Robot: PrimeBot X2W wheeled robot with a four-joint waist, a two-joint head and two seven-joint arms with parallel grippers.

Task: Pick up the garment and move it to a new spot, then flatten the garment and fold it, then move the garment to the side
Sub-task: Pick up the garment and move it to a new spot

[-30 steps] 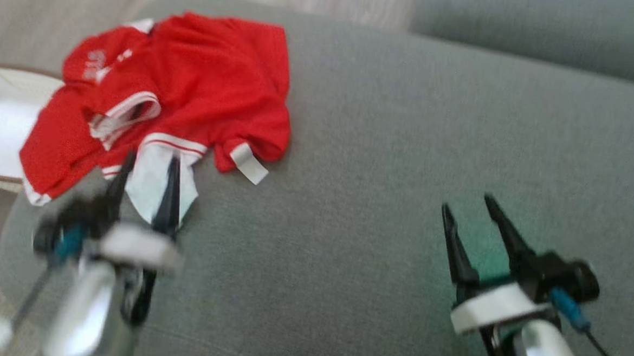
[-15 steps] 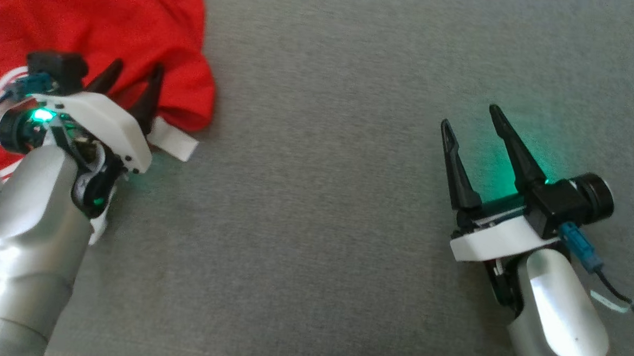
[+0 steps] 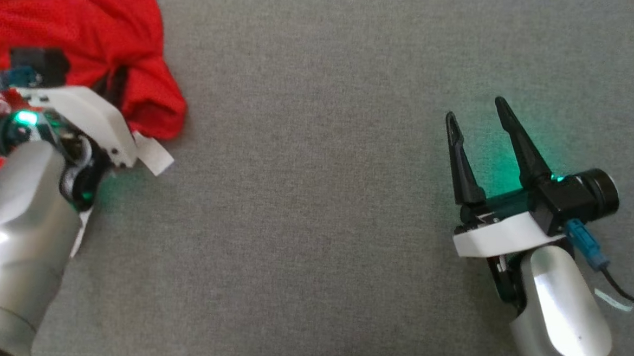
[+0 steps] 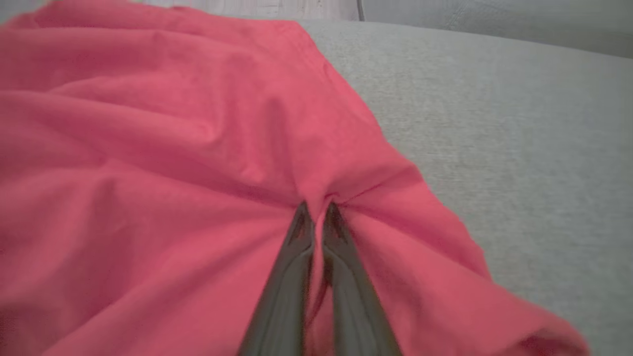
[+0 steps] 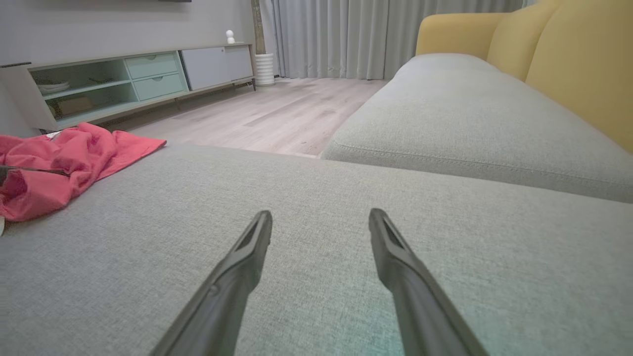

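Left wrist view: we log our left claw (image 4: pixel 316 205) clamped on the red garment (image 4: pixel 173 148) by an edge of the grey sofa cushion (image 3: pixel 305 199); right claw (image 3: pixel 475 110) apart, holding nothing.

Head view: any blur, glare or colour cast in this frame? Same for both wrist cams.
Head view: sharp, with a green glow spilling on the cushion by the right gripper. Left wrist view: garment reads washed-out pink and soft throughout; left gripper is blurry up close. Right wrist view: room crisp, fingers soft near the lens.
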